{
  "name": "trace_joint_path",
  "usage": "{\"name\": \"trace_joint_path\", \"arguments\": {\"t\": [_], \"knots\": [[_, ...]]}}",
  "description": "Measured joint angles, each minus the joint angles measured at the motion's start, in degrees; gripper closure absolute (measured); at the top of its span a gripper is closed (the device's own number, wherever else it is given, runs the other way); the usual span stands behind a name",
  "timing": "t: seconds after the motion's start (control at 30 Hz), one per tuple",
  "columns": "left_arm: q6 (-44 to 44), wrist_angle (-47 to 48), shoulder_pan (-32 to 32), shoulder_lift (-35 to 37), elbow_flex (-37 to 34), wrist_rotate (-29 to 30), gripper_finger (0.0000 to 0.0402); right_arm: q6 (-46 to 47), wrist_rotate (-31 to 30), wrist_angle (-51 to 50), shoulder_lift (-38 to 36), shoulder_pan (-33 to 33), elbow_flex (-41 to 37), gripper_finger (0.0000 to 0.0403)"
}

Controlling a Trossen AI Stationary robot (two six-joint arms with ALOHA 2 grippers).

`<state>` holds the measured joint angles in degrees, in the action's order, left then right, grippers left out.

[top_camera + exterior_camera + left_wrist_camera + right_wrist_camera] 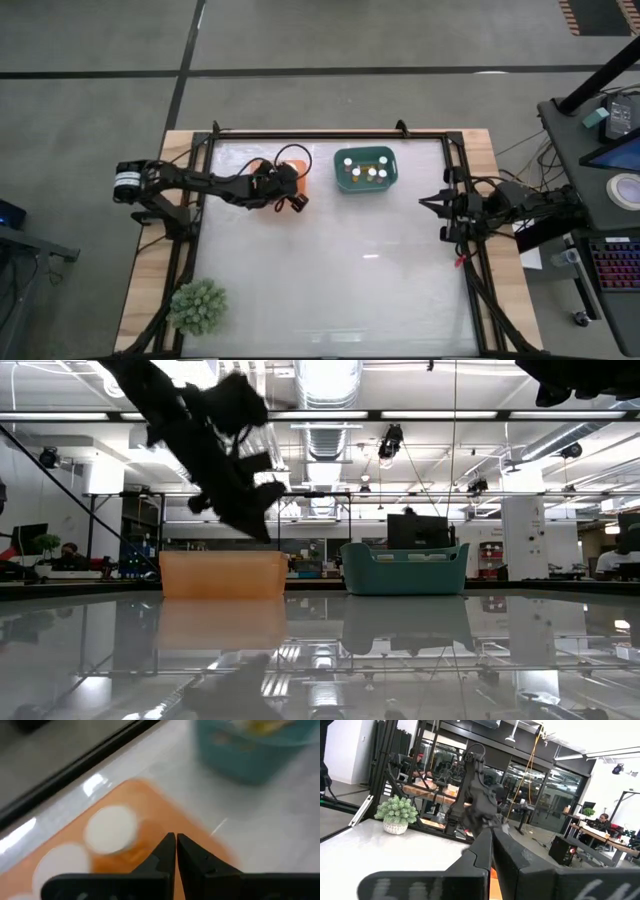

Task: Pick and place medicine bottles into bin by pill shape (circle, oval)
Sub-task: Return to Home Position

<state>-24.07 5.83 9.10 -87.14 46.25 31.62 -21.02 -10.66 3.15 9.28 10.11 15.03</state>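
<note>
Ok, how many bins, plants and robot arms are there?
Bins: 2, orange bin and teal bin
Plants: 1
Arms: 2, left gripper over the orange bin, right gripper at the right edge
Total: 5

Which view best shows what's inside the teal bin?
The high view: it looks straight down into the teal bin, showing the white-capped bottles inside. The low view shows only its side wall, the left wrist view a blurred corner, and the right wrist view nothing of it.
</note>
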Motion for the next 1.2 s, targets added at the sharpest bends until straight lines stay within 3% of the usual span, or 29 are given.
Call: {"name": "trace_joint_path", "arguments": {"t": [0.13, 0.3, 0.4, 0.53, 0.9, 1.2], "knots": [[9.6, -2.1, -6.0, 4.2, 0.6, -1.4, 0.0401, -1.0, 0.1, -0.9, 0.0, 0.0, -0.1, 0.0394], [22.0, -5.6, -15.4, 12.0, -0.2, -11.9, 0.0401, -2.7, 3.1, -1.2, -0.2, 0.0, -0.5, 0.0394], [24.7, -5.4, -20.6, 17.9, -1.7, -11.8, 0.0401, -3.3, 4.9, -1.2, -0.3, 0.0, -0.5, 0.0394], [26.2, -7.3, -25.1, 26.0, -5.2, -6.9, 0.0401, -3.7, 5.1, -1.2, -0.3, 0.0, -0.5, 0.0394], [27.9, -21.6, -25.0, 45.0, -24.5, -5.6, 0.0401, -3.3, 5.1, -1.1, -0.7, 0.0, -0.5, 0.0394], [27.6, -30.6, -24.8, 55.9, -37.3, -3.6, 0.0401, -3.6, 5.1, -1.1, -0.7, 0.0, -0.5, 0.0394]]}}
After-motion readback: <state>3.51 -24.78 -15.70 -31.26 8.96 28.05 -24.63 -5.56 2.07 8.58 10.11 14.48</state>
